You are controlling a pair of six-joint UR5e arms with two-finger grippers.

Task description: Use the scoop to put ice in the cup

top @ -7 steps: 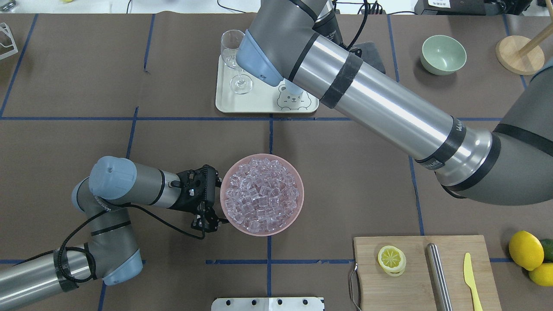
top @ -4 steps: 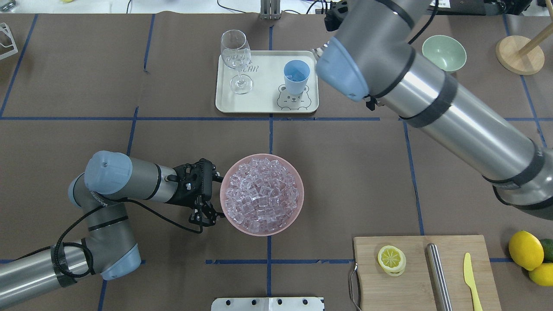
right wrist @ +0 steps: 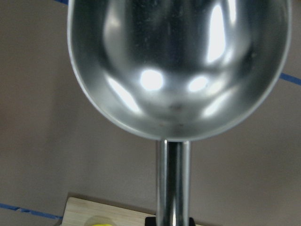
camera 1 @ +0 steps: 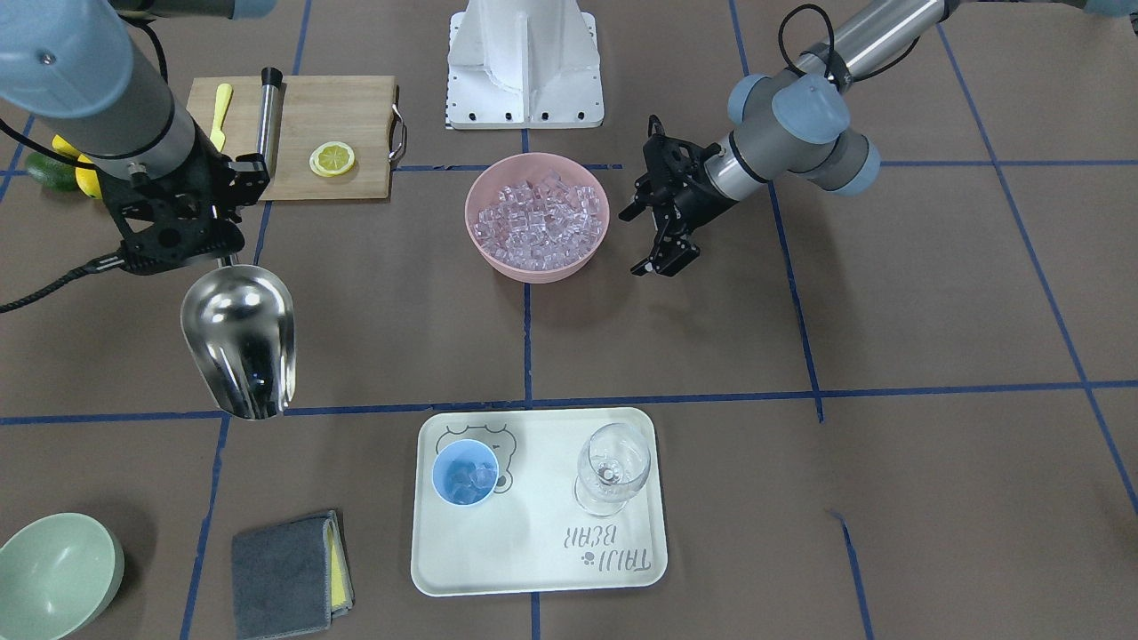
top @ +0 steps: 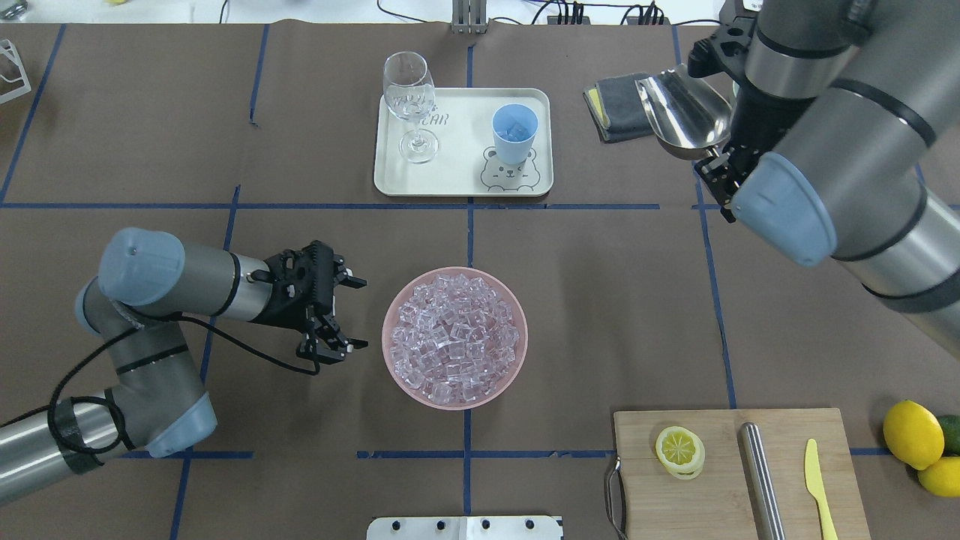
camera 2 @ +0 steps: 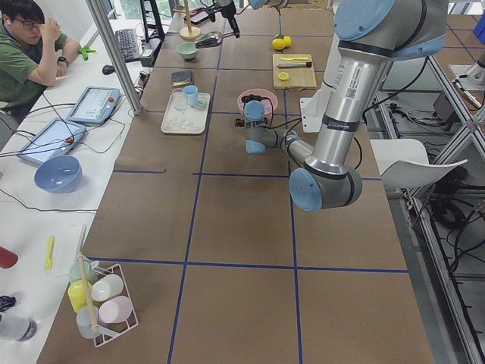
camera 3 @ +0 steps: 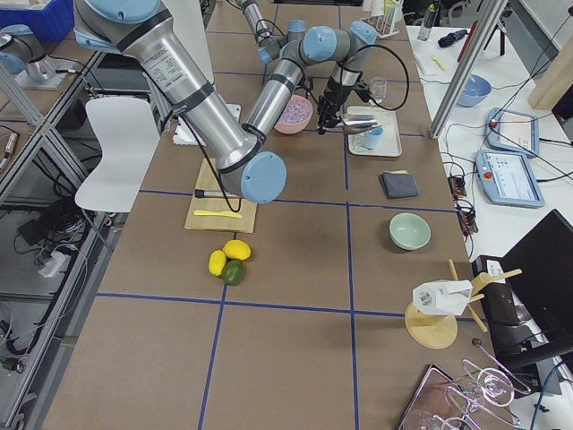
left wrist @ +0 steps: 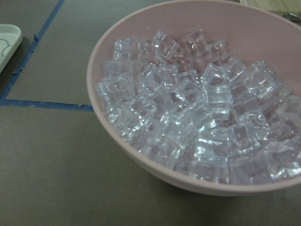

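Overhead exterior view, starting at the robot's side of the table: cutting board [top: 720, 499] with a lemon slice [top: 679, 450] and a steel cylinder [top: 761, 480] on it. Further out, in the middle of the table, sits the pink bowl [top: 385, 337] heaped with ice [top: 454, 339]. The left gripper [top: 361, 313] hangs just beside the bowl on its left, fingers spread wide, touching nothing. Past that is the cream tray [top: 457, 176], with the cup [top: 514, 133] standing upright on the bear drawing and a wine glass [top: 411, 105] next to it. The front-facing camera shows what looks like a few cubes down in the cup, though it's too small to count them. Off to the right of the tray, the right gripper [camera 1: 209, 244] is clamped on the handle of the scoop [top: 686, 112], holding it up in the air well apart from the cup. The wrist cam shows the trough as bare shiny steel.
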